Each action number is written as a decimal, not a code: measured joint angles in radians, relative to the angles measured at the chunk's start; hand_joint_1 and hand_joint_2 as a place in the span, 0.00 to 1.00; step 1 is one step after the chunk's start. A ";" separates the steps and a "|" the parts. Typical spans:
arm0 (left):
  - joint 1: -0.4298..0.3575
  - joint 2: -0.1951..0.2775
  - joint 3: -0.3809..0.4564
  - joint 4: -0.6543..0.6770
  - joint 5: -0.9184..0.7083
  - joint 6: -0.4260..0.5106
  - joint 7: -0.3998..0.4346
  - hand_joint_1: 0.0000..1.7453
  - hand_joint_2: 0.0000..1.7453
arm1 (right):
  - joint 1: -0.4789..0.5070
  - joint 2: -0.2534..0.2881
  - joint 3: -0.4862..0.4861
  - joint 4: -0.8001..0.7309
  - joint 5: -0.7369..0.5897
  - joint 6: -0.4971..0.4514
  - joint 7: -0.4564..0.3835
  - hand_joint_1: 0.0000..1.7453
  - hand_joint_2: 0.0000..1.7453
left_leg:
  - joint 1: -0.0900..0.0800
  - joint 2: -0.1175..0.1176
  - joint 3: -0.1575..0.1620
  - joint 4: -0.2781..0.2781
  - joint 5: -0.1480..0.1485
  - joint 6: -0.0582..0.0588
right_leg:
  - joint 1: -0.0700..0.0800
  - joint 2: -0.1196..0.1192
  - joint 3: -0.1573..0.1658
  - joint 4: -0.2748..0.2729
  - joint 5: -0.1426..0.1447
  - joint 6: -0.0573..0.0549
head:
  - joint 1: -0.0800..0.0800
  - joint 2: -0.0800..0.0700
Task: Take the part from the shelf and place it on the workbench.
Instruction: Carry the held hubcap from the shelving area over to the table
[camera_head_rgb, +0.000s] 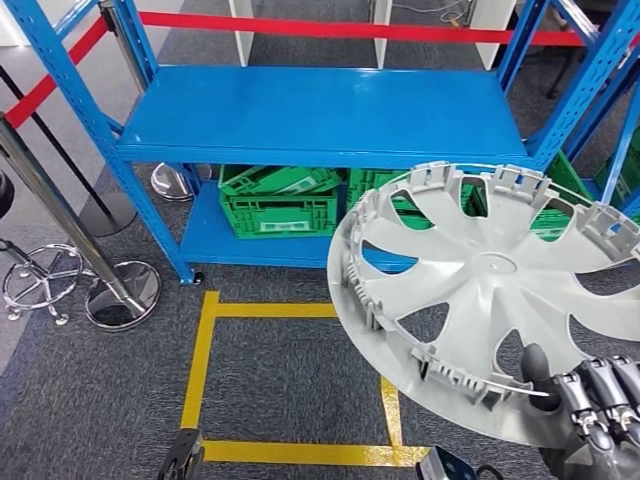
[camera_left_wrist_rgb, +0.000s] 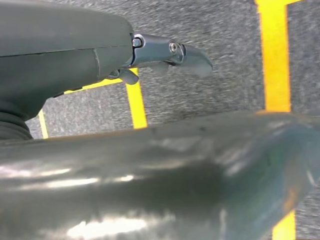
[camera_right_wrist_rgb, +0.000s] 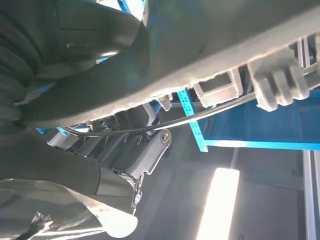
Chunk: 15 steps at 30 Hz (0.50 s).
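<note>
The part, a silver wheel cover (camera_head_rgb: 490, 290), is off the shelf and in the air, held tilted with its ribbed inner face toward the head camera. It hangs in front of the blue shelf (camera_head_rgb: 317, 110), its upper rim overlapping the shelf's lower bay where the green crates (camera_head_rgb: 279, 200) sit, its lower rim over the grey carpet beside the yellow floor tape (camera_head_rgb: 200, 350).

The right hand (camera_head_rgb: 592, 400) grips the cover at the lower rim, at the edge farthest from the shelf: a dark thumb lies on the inner face and the fingers wrap round the rim from behind. The cover therefore stretches away from that hand, up and toward the shelf, so nearly all its span overhangs the grip. Being a disc, it has no long axis; what matters is this one-sided hold.

No worktop appears in these pictures. I judge that the carry to it comes next, and that the wide overhang could catch the shelf posts on a turn.

The right wrist view shows what the head view cannot: the rim's clips and wire retaining ring (camera_right_wrist_rgb: 211, 112) passing close over the hand's metal fingers (camera_right_wrist_rgb: 147, 150), with the shelf behind. The left wrist view looks down at carpet and tape, with one finger of the left hand (camera_left_wrist_rgb: 170, 52) stretched out over nothing. Whether that hand is fully released I cannot tell.
</note>
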 joint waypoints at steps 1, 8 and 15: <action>0.002 0.000 0.000 0.000 0.000 0.000 0.000 0.00 0.00 | -0.003 0.000 0.000 0.003 0.000 0.000 0.001 1.00 1.00 | 0.001 0.001 -0.018 0.004 0.011 -0.003 | -0.002 0.000 0.014 0.012 0.027 0.004 | 0.001 0.000; 0.017 0.005 0.000 -0.001 -0.002 0.006 0.000 0.00 0.00 | -0.020 -0.001 0.001 0.016 0.000 0.000 0.003 1.00 1.00 | 0.002 -0.002 -0.104 0.056 0.070 -0.039 | -0.011 0.004 0.231 -0.288 0.044 -0.006 | 0.001 0.000; 0.027 0.009 -0.007 -0.001 -0.029 0.008 0.004 0.00 0.00 | -0.039 -0.001 0.005 0.037 0.000 0.003 0.004 1.00 1.00 | 0.010 -0.003 -0.141 0.324 -0.151 -0.062 | -0.005 -0.008 0.151 -0.274 0.117 -0.042 | -0.007 0.000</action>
